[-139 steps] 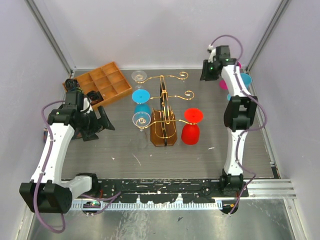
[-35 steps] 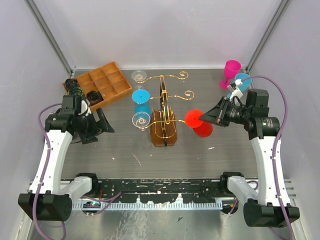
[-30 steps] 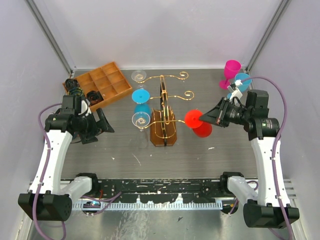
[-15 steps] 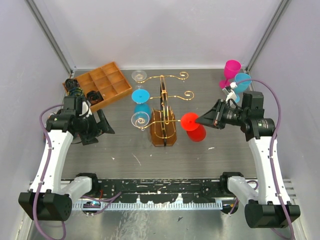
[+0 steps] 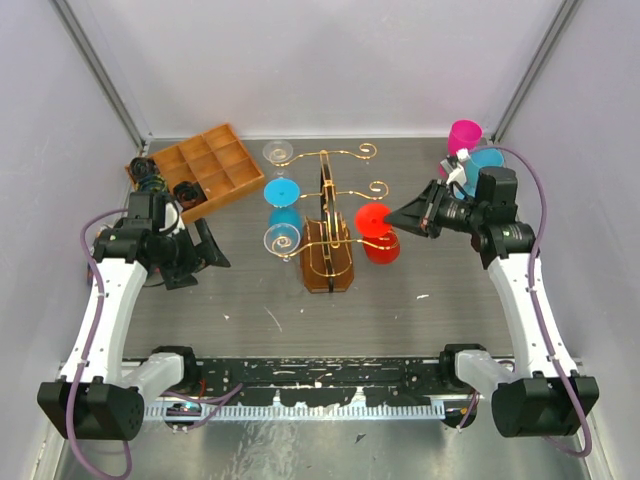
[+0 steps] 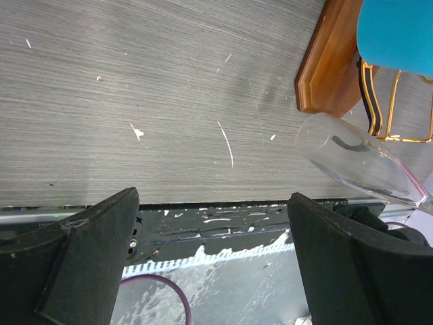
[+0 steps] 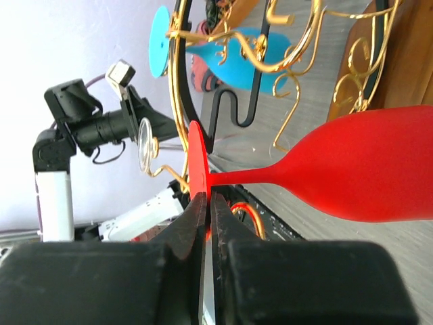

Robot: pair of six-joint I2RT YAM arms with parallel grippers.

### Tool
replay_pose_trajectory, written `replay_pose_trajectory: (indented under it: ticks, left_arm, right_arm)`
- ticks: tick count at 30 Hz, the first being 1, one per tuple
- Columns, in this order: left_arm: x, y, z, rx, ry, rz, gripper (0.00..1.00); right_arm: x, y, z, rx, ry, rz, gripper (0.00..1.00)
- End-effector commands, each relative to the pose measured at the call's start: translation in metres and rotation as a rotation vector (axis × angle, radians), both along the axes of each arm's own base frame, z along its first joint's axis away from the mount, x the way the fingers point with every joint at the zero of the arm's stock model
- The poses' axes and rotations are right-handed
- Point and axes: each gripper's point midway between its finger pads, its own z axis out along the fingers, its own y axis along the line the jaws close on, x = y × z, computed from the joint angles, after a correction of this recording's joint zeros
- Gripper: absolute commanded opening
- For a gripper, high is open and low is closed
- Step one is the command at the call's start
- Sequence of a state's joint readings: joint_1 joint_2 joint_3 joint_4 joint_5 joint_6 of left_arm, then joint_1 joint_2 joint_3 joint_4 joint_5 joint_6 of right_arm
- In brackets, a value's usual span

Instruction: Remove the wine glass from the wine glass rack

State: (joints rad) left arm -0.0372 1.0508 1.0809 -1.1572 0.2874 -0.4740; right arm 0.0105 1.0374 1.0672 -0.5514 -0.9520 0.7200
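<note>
Both right gripper [image 7: 204, 201] fingers clamped the red wine glass [image 7: 352, 169] by its foot, seemingly to slide it off the wine glass rack [image 5: 327, 268]; the left gripper [image 5: 208, 248] stood open.

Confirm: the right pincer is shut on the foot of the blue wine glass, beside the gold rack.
Wrong: the right pincer is shut on the foot of the red wine glass, beside the gold rack, as the right wrist view shows.
</note>
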Motion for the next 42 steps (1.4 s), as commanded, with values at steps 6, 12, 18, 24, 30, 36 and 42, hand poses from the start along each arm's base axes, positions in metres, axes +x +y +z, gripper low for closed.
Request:
replay_pose_trajectory:
  ticks: [6,12,18,24,30,36,42]
  left_arm:
    - [0.0,0.002,0.001,0.014,-0.014,-0.014,0.98]
    - [0.001,0.0,-0.002,-0.003,-0.005,-0.016,0.98]
    - [0.002,0.0,-0.005,0.002,-0.001,-0.017,0.98]
    - [0.006,0.001,-0.007,0.009,0.0,-0.016,0.98]
    - [0.01,0.002,-0.014,0.015,0.025,-0.017,0.98]
    - [0.011,0.007,-0.018,0.047,0.034,-0.014,0.98]
    - [0.006,0.006,-0.018,0.034,0.016,-0.004,0.98]
  right_arm:
    - [0.032,-0.025,0.025,-0.057,-0.108,-0.116,0.01]
    - [0.045,-0.067,0.019,-0.175,-0.114,-0.217,0.01]
    - [0.088,-0.095,0.029,-0.318,-0.176,-0.301,0.01]
    - [0.161,-0.15,0.057,-0.603,-0.267,-0.502,0.01]
    - [0.232,-0.125,0.075,-0.888,-0.444,-0.511,0.01]
    - [0.301,-0.11,0.062,-1.323,-0.582,-0.574,0.01]
    - [0.354,-0.115,0.044,-1.633,-0.684,-0.668,0.01]
